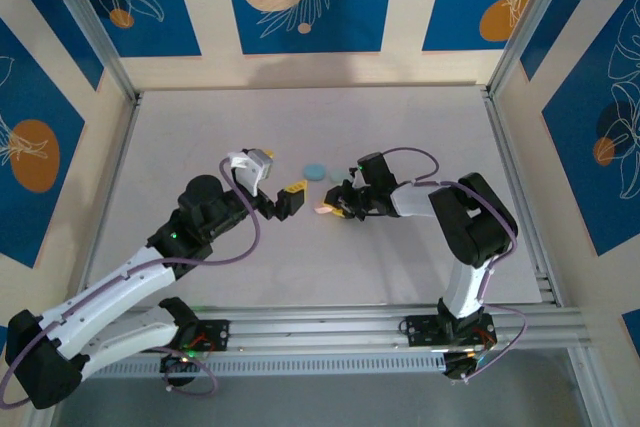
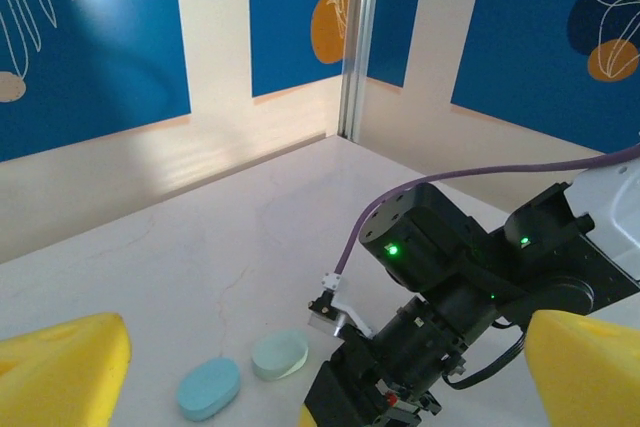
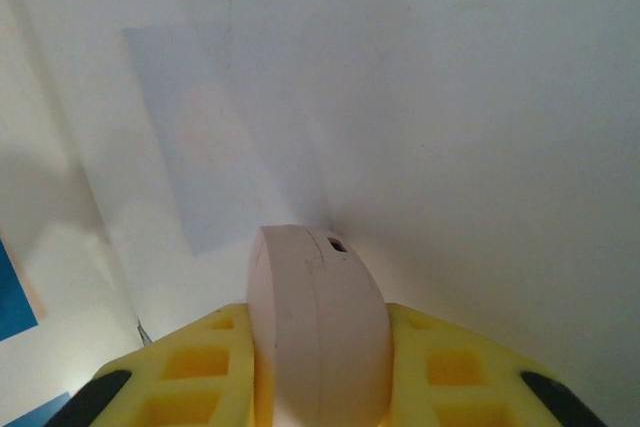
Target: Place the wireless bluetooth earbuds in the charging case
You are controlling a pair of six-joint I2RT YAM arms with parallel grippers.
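My right gripper (image 1: pixel 335 210) is shut on a pale pink charging case (image 3: pixel 318 327), closed and held edge-on between the yellow fingers (image 3: pixel 190 372), just above the table. The case's small port (image 3: pixel 337 244) faces away from the wrist. In the top view the pink case (image 1: pixel 324 210) pokes out to the left of that gripper. My left gripper (image 1: pixel 289 198) hangs wide open just left of it, with nothing between its yellow fingers (image 2: pixel 60 372). The earbuds are out of view.
A closed blue case (image 1: pixel 315 168) and a pale teal rounded piece (image 1: pixel 337 174) lie side by side just beyond both grippers. They also sit low in the left wrist view, the blue case (image 2: pixel 209 387) beside the teal piece (image 2: pixel 280 355). The right arm's wrist (image 2: pixel 430 297) is close ahead of the left gripper.
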